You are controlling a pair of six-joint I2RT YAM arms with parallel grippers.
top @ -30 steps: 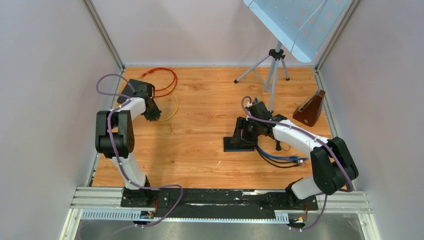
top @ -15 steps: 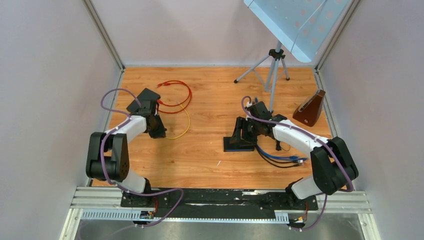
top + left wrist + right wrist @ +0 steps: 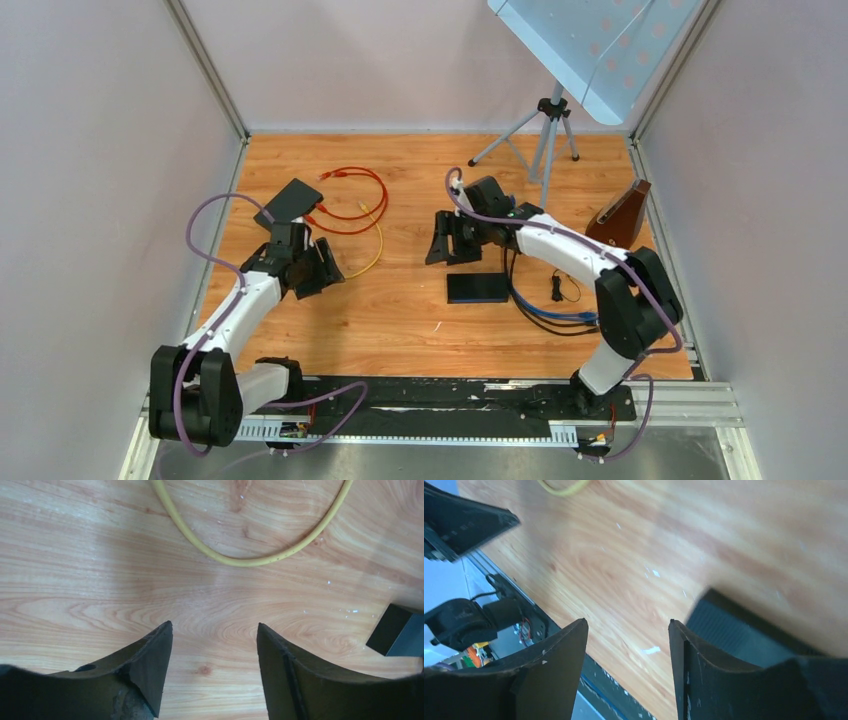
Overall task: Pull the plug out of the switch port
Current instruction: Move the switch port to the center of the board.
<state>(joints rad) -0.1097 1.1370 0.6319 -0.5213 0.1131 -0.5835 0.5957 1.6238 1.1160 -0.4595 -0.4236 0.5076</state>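
The switch [image 3: 477,287], a flat black box, lies on the counter [image 3: 400,330] just to the far side of the left pincer and apart from it. The right pincer hangs spread with nothing between its fingers. The left pincer [image 3: 214,626] is likewise spread and empty, with a loop of yellow cable [image 3: 240,560] on the wood ahead of its tips and another black box well beyond that. A bundle of red cables [image 3: 545,308] gathers beside the switch, but whether a plug sits seated there is too small to tell. The main risk, as I judge it, is that nothing braces the switch. A tug would likely drag the light box across the wood rather than free the plug, and pulling the cord instead of the plug body could strain it. The switch lies aslant just beyond the left pincer, one side facing the red cables.
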